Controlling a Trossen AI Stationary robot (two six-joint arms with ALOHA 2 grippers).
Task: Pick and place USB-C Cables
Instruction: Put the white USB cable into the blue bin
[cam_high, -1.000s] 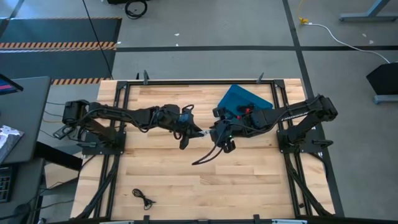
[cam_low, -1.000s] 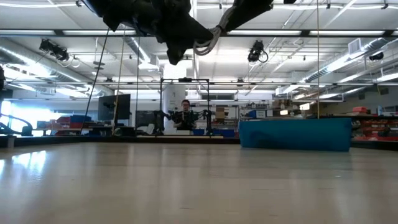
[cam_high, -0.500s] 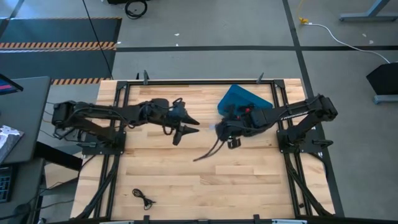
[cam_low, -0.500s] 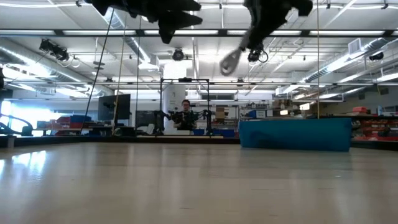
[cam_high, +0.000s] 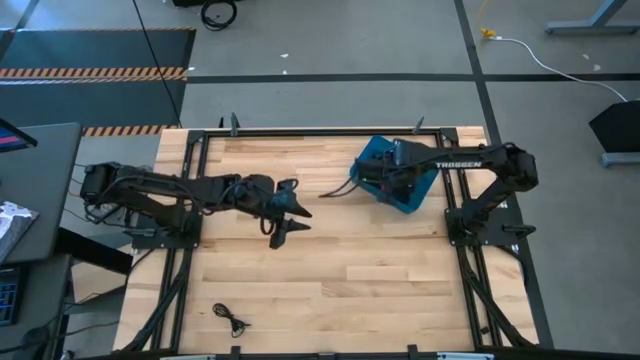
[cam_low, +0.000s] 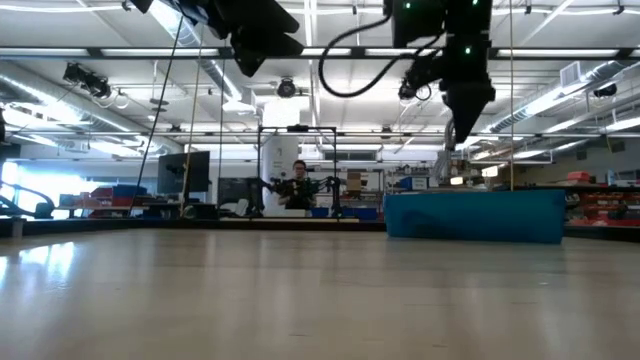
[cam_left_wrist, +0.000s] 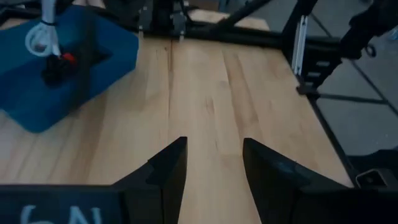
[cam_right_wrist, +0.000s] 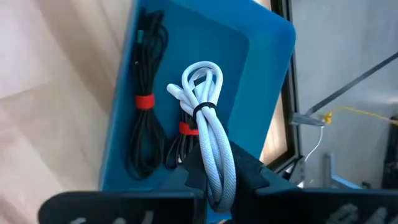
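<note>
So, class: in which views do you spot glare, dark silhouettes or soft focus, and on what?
Low view: ceiling lights glare on the tabletop, and both arms show as dark silhouettes against the bright ceiling. Left wrist view: the open left gripper and blue bin look soft. Right wrist view: the white cable in the right gripper is sharp.

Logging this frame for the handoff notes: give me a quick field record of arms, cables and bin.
right gripper: over the blue bin, fingers shut on the white cable
left gripper: above bare table mid-left, fingers open, holding nothing
blue bin: far right part of the wooden table
in bin: two black cables with red ties
on table: one black cable near the front left edge
background: a person far behind the table
</note>
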